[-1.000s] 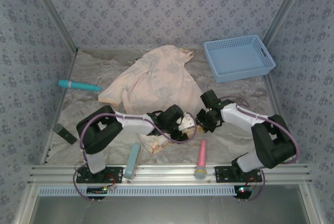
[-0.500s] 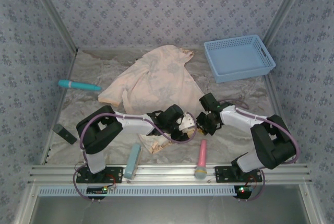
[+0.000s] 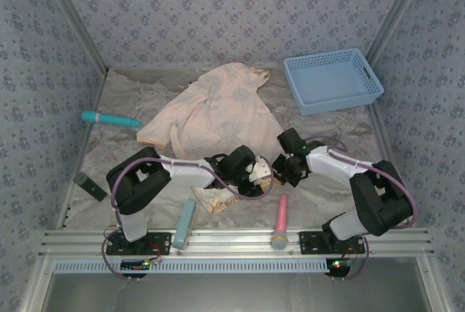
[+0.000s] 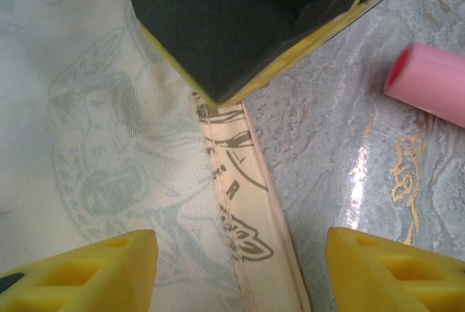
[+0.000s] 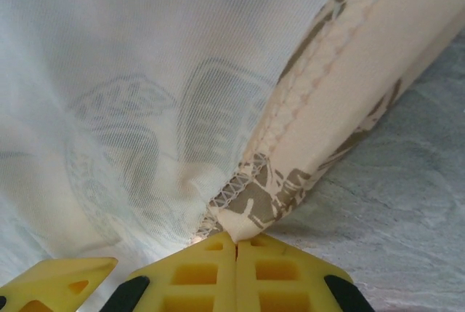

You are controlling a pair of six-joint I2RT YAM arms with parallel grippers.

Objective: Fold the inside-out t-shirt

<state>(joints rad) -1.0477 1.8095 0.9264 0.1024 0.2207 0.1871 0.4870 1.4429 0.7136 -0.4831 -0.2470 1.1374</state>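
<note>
Inside-out t-shirt point(image 3: 218, 112): hem point(image 5: 320, 72) edge pinched in right gripper point(image 5: 236, 250), jaws shut. Left gripper point(image 4: 242, 265) jaws apart, straddling hem. Bare table point(image 4: 341, 145) beside hem; pink tube point(image 4: 429, 83) near.

Soft, bright, even light falls from above, and shadows on the table point(image 3: 109, 137) are short and faint. The overhead view is sharp, slightly bowed at its edges. The left wrist view carries a white glare streak on the right side. The right wrist view shows the weave of the t-shirt point(image 5: 145, 108) crisply.

one t-shirt point(image 3: 218, 112), one basket point(image 3: 341, 102), four small objects point(image 3: 110, 118).
</note>
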